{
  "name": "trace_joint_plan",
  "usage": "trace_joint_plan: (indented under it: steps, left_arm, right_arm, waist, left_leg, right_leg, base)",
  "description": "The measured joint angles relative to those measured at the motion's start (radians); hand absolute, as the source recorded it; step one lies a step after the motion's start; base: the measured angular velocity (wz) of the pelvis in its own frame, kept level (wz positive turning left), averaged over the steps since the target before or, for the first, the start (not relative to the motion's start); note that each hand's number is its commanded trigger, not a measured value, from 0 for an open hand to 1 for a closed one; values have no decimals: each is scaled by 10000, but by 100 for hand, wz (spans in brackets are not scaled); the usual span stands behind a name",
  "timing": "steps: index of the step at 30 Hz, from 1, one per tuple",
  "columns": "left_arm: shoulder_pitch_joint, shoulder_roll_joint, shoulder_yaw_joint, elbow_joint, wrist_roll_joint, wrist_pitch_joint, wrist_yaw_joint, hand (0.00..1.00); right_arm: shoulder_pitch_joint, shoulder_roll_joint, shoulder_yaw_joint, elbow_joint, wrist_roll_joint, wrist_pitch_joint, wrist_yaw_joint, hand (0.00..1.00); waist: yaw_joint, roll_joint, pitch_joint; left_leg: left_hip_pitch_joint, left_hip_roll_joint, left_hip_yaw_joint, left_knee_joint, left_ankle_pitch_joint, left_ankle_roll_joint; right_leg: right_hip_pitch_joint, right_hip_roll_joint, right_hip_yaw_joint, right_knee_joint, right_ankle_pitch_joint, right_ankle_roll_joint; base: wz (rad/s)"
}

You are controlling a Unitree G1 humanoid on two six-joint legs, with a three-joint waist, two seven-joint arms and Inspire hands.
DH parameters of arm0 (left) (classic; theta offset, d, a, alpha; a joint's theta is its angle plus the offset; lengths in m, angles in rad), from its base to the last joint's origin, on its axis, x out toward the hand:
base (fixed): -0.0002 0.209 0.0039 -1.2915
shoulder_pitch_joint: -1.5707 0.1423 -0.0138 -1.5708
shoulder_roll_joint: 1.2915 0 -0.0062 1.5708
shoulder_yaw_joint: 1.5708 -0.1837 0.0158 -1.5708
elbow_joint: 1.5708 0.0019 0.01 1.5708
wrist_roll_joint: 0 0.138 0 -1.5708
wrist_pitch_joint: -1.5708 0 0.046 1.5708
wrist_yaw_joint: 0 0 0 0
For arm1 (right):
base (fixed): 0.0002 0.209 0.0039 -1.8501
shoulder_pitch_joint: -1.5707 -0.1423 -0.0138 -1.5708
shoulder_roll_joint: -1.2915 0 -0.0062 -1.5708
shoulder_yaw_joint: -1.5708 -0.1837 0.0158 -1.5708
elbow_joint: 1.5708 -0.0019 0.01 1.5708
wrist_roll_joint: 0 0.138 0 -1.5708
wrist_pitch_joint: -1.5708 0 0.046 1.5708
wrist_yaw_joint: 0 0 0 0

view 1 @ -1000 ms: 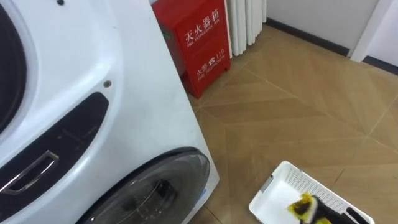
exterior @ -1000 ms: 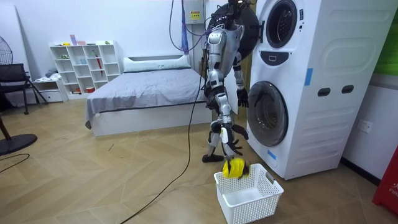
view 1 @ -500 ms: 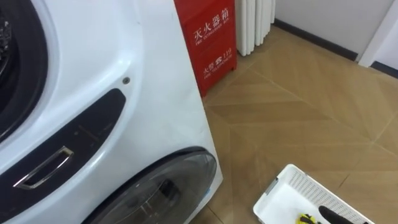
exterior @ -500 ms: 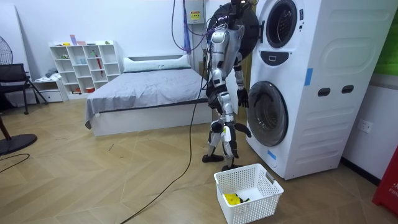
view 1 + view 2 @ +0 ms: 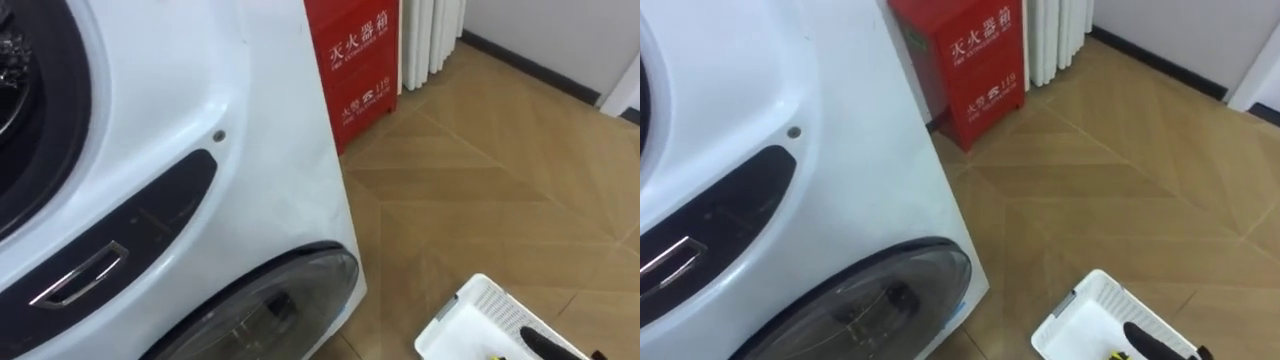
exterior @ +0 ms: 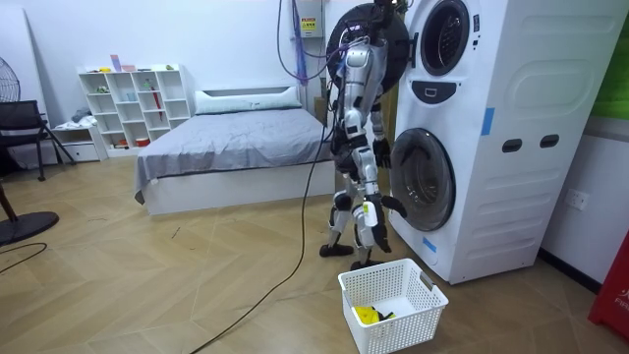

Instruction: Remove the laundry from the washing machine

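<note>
The yellow garment (image 6: 367, 315) is lying in the white plastic basket (image 6: 432, 293); the right hand (image 6: 370, 220) is hanging loose and empty above it. The left hand (image 6: 381, 154) is open and empty. A careless step is risking kicking the basket.

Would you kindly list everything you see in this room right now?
washing machines: two, white, stacked at the room view's right
laundry basket: one, white, on the floor before them
garment: one, yellow, inside the basket
cabinet: one, red, beside the machines
radiator: one, white, behind the cabinet
bed: one, grey, by the far wall
shelf unit: one, white, left of the bed
chair: one, black, far left
right hand: one, dark, low, near the basket
left hand: one, dark, by the lower machine
</note>
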Motion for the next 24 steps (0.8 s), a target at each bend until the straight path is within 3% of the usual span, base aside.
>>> trace_joint_plan:
  steps: [2, 5, 8, 10, 13, 15, 19, 24]
  left_arm:
    - [250, 1, 161, -66, -4, -26, -23, 0]
    - [828, 6, 550, -296, -5, -58, -138, 0]
    - [1406, 2, 929, -597, 207, -104, -186, 0]
    - [1843, -6, 1540, -875, 254, -129, -155, 0]
    - [2017, -105, 1727, -903, 631, -145, -75, 0]
    - [2133, -181, 1791, -1028, 800, -149, 14, 0]
    - [2347, -259, 1935, -1192, 1107, -228, 191, 0]
    - [2444, -269, 2432, -1229, 1478, -422, 253, 0]
  right_arm:
    - [322, 13, -114, 0, -112, 0, 99, 0]
    - [802, 21, -110, -1, -156, 0, 106, 0]
    - [1379, 78, -103, 148, 50, -9, 178, 0]
    - [1700, 394, -121, 158, 444, 9, 180, 0]
    - [2000, 696, -106, 409, 547, 41, 193, 0]
    - [2071, 819, -105, 591, 563, 49, 181, 0]
    - [2225, 889, -34, 581, 580, 46, 76, 0]
    - [2273, 956, 201, 539, 506, 31, 54, 0]
  waist:
    - [55, 1, -1]
    - [159, -192, 78]
    - [328, -310, 42]
    - [393, -545, -32]
    - [553, -923, -98]
    - [658, -1188, -99]
    - [974, -1621, -239]
    - [1485, -1861, -155]
  left_leg:
    - [216, 8, -84, 20, 26, -40]
    - [652, -9, -191, 162, 2, -107]
    - [1103, 74, -354, 382, -33, -156]
    - [1308, 165, -358, 379, -67, -210]
    - [1544, 230, -604, 321, -67, -214]
    - [1726, 240, -769, 181, -80, -262]
    - [1845, 319, -1118, 81, -117, -272]
    - [2263, 339, -1196, -91, -81, -294]
  right_leg:
    - [148, -52, -204, 208, -328, 15]
    - [447, -159, -486, 746, -880, -47]
    - [1098, -298, -926, 772, -1133, -125]
    - [1393, -390, -1321, 760, -1231, -200]
    - [1829, -516, -1803, 561, -1246, -236]
    - [2037, -557, -1987, 515, -1256, -246]
    - [2428, -611, -2269, 78, -1061, -213]
    - [2934, -600, -2550, -273, -944, -184]
  base:
    - [39]
    - [43]
    - [50]
    - [51]
    - [49]
    - [40]
    - [18]
    - [5]
